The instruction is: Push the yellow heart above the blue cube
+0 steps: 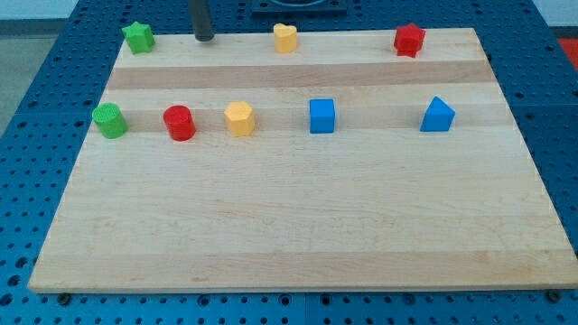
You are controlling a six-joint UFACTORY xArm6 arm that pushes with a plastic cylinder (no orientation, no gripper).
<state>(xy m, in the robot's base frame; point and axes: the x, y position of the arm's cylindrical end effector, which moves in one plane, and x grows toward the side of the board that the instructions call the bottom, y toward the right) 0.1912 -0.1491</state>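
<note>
The yellow heart (285, 38) sits near the board's top edge, a little left of centre. The blue cube (321, 116) stands in the middle row, below and slightly right of the heart. My tip (204, 38) rests at the top edge of the board, well to the left of the yellow heart, between it and the green star (138, 37). The tip touches no block.
A red star-like block (409, 40) is at the top right. In the middle row, from the left: a green cylinder (110, 120), a red cylinder (180, 123), a yellow hexagon (239, 118), then the blue cube and a blue wedge-shaped block (437, 115). The wooden board (298, 226) lies on a blue pegboard.
</note>
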